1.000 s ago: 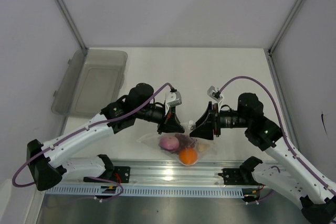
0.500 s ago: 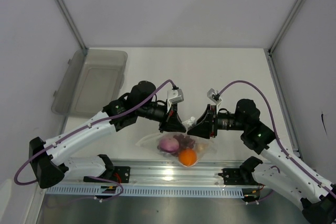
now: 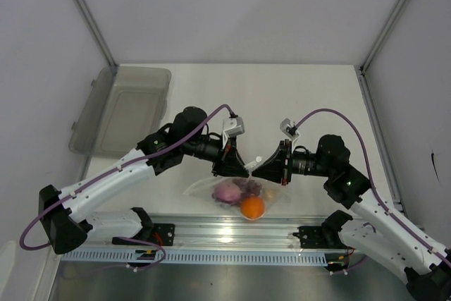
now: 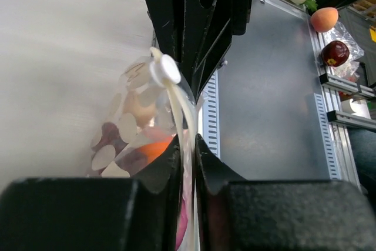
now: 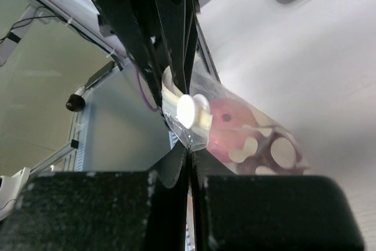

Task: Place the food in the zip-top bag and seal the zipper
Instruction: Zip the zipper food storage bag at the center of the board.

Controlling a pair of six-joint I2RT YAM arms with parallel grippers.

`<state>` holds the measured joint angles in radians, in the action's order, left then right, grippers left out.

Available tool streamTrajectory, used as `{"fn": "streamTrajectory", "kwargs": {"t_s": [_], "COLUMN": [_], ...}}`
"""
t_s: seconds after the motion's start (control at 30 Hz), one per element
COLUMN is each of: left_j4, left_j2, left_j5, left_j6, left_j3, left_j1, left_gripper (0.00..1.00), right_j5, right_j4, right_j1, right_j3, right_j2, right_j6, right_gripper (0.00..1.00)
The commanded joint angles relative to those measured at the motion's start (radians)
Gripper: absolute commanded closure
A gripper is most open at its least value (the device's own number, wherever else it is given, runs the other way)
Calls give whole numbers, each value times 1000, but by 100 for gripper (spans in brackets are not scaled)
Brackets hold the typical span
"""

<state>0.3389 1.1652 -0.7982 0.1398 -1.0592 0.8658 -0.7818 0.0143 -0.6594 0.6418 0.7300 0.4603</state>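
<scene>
Pinching recorded. Item 1: left gripper [image 4: 187, 151], jaws closed on the zipper [image 4: 183, 116] at the mouth of the zip-top bag [image 3: 276, 201]. Item 2: right gripper [image 5: 189, 157], closed on the same strip from the opposite side. In the top view the two tips nearly meet. (clerk)

Contents? (checker)

Item 3: orange [image 3: 252, 208], nearest the front rail [image 3: 225, 230]. Item 4: onion [image 3: 227, 192], just left of it. Item 5: berries [image 3: 246, 187], between those two and the mouth. All are inside the bag, whose body hangs in the air below the grippers, with the mouth edge lifted. Garlic: a pale shape shows through the film in the left wrist view, identity uncertain. Item 6: white slider tab [image 4: 164, 70] on the strip, between the grippers. (clerk)

Step in hand? (checker)

Judged: filling done, sealing under way. The next move calls for a firm pinch run along the strip, or the tab drawn to its end. How much is already pressed shut cannot be told. Risk: thin film slipping from the jaws. (clerk)

Room? (checker)

Near side: rail just beside the bag, tight. Far side: open tabletop. Grey tub [image 3: 123, 111] at far left, well apart. Side walls well apart from both arms. The grippers crowd each other, so they should part outward and not cross. (clerk)
</scene>
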Motion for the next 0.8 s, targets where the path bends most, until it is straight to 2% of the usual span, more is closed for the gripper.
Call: {"fn": "streamTrajectory", "kwargs": {"t_s": [0.0, 0.03, 0.07, 0.17, 0.2, 0.37, 0.5, 0.57, 0.77], "left_j4": [-46, -57, -61, -74, -74, -47, -110, -117, -126], "left_j2": [-16, -18, -16, 7, 16, 120, 131, 139, 151], "left_j5": [-64, -73, -79, -101, -96, -99, -88, -84, -84], "left_j6": [18, 21, 33, 69, 81, 177, 242, 267, 290], "left_j3": [-5, -13, -18, -50, -67, -148, -131, -136, -139], "left_j1": [-21, -22, -22, -25, -27, -34, -37, -36, -36], "left_gripper": [78, 73, 57, 42, 40, 43, 43, 49, 55], "right_j5": [33, 29, 21, 13, 10, 21, 45, 64, 98], "right_j4": [56, 56, 55, 55, 55, 75, 79, 73, 65], "right_j1": [-3, -5, -6, -11, -12, -20, -26, -31, -37], "right_j3": [36, 33, 24, 15, 12, 13, 19, 19, 27], "right_j2": [-24, -29, -32, -44, -44, -47, -44, -47, -52], "right_j6": [-48, -48, -46, -48, -49, -58, -43, -25, 9], "right_gripper": [100, 100, 100, 100, 100, 100, 100, 100, 100]}}
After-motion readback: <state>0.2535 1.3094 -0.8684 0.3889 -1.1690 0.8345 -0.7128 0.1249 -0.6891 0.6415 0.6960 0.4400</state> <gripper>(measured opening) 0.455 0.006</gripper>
